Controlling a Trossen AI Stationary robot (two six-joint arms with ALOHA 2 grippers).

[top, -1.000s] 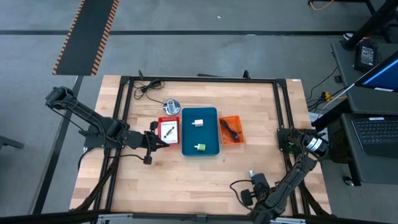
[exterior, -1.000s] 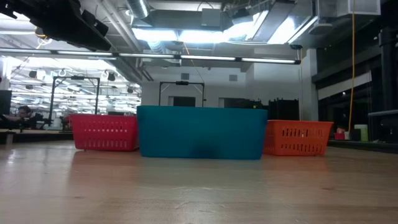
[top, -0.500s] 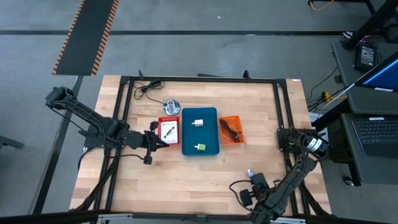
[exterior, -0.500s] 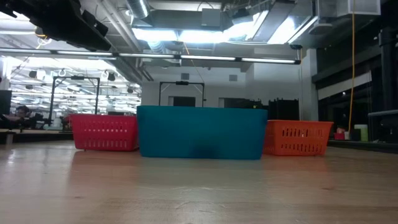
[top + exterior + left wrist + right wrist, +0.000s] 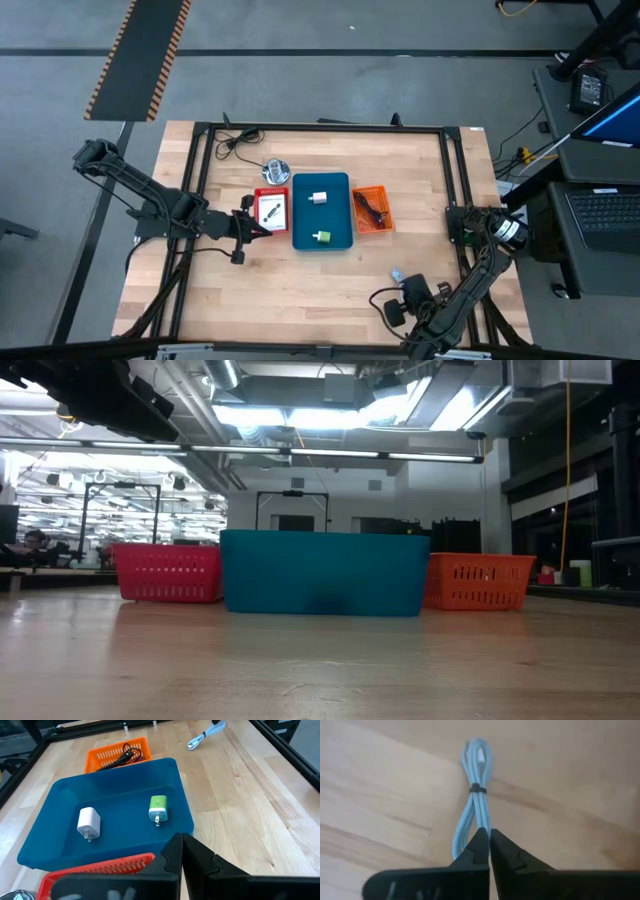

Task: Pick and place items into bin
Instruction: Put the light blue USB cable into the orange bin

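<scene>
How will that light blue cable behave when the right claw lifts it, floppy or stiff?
The cable is probably floppy: it is thin strands folded into a loop. A dark tie binds it, so it should lift as one bundle. The right claw grips one end, so the rest may droop.

Even overhead light, bright ceiling fixtures (image 5: 300, 415) glaring in the low view (near tabletop (image 5: 320, 680) soft), faint shadows

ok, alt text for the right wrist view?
A bundled pale blue cable, cinched by a black tie, is held above the wooden table. The right gripper sits at its near end, dark fingers pressed together, the cable running out from between their tips.
</scene>
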